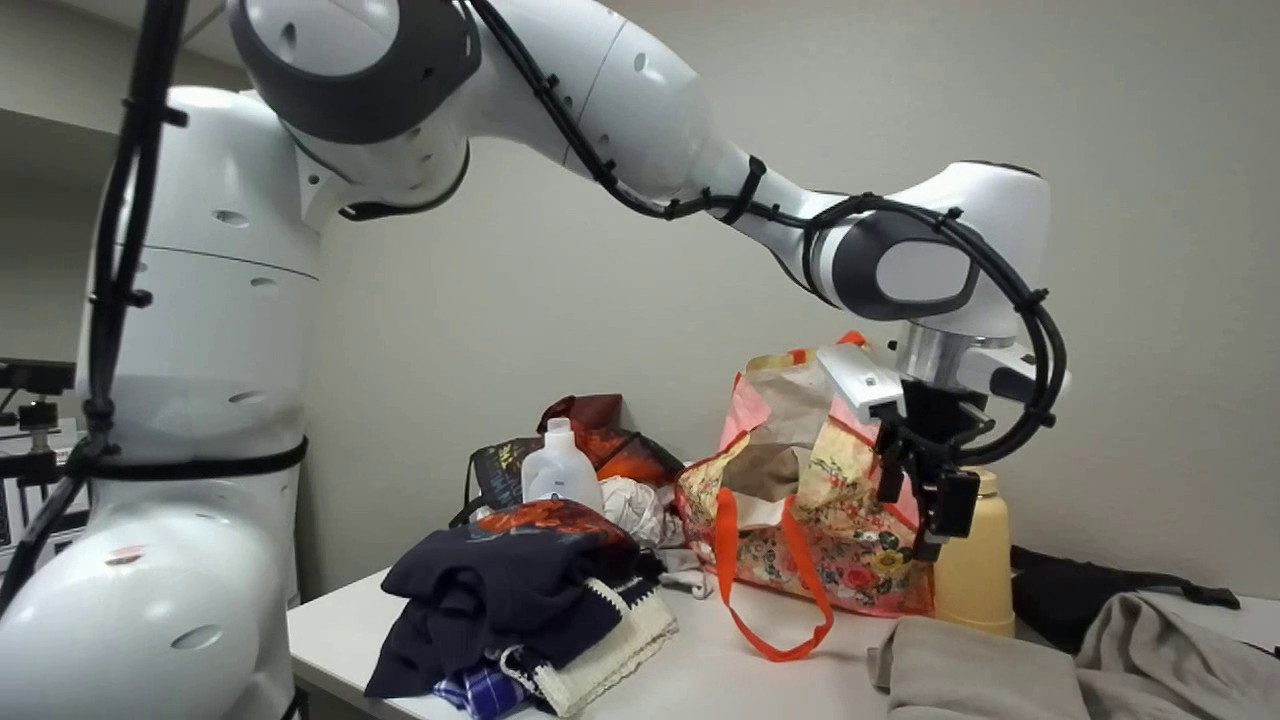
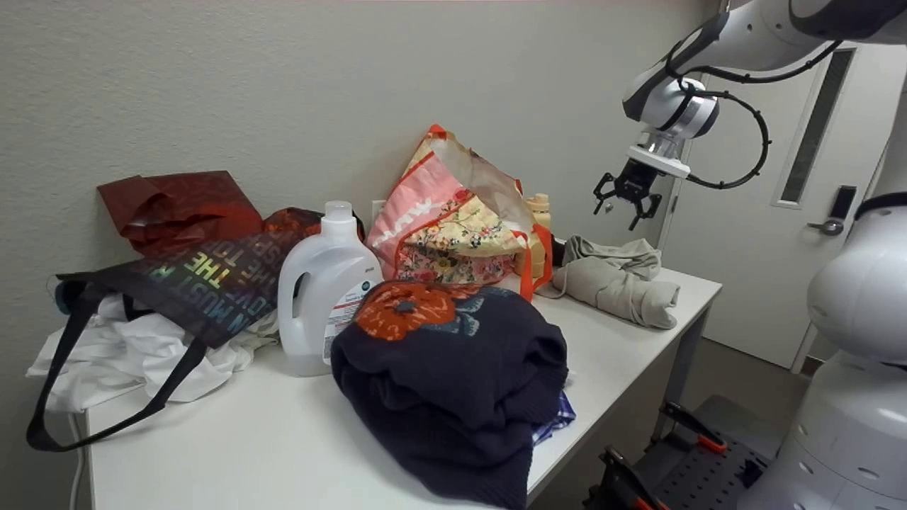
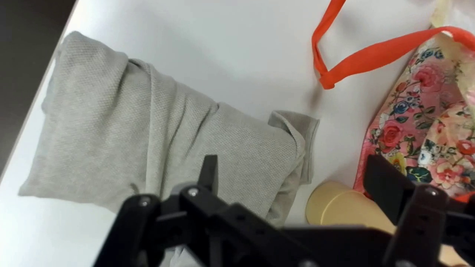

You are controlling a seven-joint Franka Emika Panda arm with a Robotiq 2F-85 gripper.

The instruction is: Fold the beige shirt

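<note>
The beige shirt lies bunched and partly folded on the white table, in both exterior views (image 1: 980,670) (image 2: 616,294) and in the wrist view (image 3: 107,148). In the wrist view one end lies near the table edge, and a small flap sticks out at the opposite end. The gripper's arm parts hide its lower portion there. My gripper (image 1: 910,525) is above the table, clear of the shirt, in both exterior views (image 2: 615,218). Its fingers are wide apart with nothing between them in the wrist view (image 3: 292,163).
A floral bag (image 1: 850,560) with red handles and a yellow bottle (image 1: 975,565) stand beside the shirt against the wall. A dark sweater (image 2: 453,397) lies on other clothes. A white jug (image 2: 322,304) stands behind it. A black item (image 1: 1060,600) lies behind the shirt.
</note>
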